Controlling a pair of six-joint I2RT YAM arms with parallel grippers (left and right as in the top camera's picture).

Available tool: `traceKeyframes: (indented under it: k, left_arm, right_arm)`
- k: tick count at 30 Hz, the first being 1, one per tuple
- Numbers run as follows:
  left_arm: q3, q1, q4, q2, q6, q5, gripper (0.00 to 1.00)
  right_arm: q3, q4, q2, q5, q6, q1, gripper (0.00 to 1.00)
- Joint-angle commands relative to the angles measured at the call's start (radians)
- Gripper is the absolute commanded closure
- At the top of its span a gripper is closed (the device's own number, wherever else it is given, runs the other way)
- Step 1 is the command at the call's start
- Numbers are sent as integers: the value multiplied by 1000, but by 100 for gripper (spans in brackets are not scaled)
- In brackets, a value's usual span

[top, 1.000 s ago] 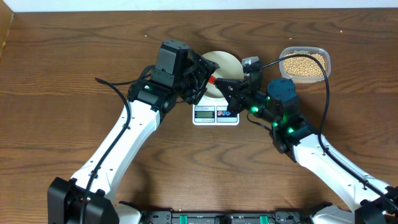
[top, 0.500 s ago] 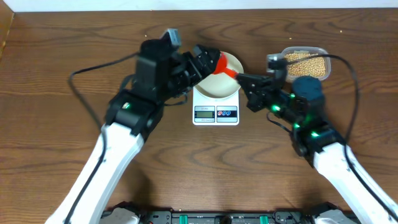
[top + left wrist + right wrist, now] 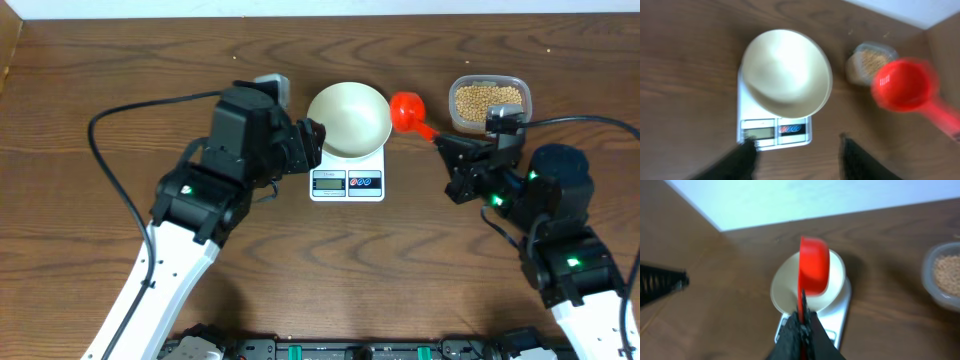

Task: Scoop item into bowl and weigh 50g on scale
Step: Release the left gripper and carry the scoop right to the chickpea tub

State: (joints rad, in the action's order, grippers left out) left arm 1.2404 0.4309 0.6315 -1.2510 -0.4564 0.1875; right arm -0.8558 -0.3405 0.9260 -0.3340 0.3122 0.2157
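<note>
The cream-white bowl point(image 3: 348, 118) sits on the white scale point(image 3: 347, 184) and looks empty. The beans point(image 3: 489, 99) fill a clear tub at the back right. My right gripper point(image 3: 443, 144) is shut on the handle of a red scoop point(image 3: 406, 108), which hangs between the bowl and the tub. In the right wrist view the gripper point(image 3: 802, 326) holds the scoop point(image 3: 814, 271) in front of the bowl point(image 3: 784, 291) and scale point(image 3: 841, 314). My left gripper point(image 3: 314, 140) is open and empty just left of the bowl. In the left wrist view its fingers point(image 3: 800, 161) straddle bare table below the scale point(image 3: 774, 134), bowl point(image 3: 785, 72) and scoop point(image 3: 902, 85).
The clear plastic tub point(image 3: 521, 104) stands at the back right, and also shows in the left wrist view point(image 3: 871, 61) and the right wrist view point(image 3: 944, 275). A black cable point(image 3: 130, 100) loops off the left arm. The table's far edge meets a white wall.
The two arms have drawn apart. The red scoop left the spot over the bowl and moved right with my right gripper. My left gripper pulled back to the bowl's left, empty.
</note>
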Motion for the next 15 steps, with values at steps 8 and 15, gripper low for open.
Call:
traceKeyframes:
  k: [8,15]
  left_arm:
    - [12,166,86,-105,61,-282,93]
    - [12,233,90,-253,112,-285,93]
  right_arm:
    - [-277,-253,75,235,-179,-20,99]
    - [-279,-278,119,303,-179,-20,99]
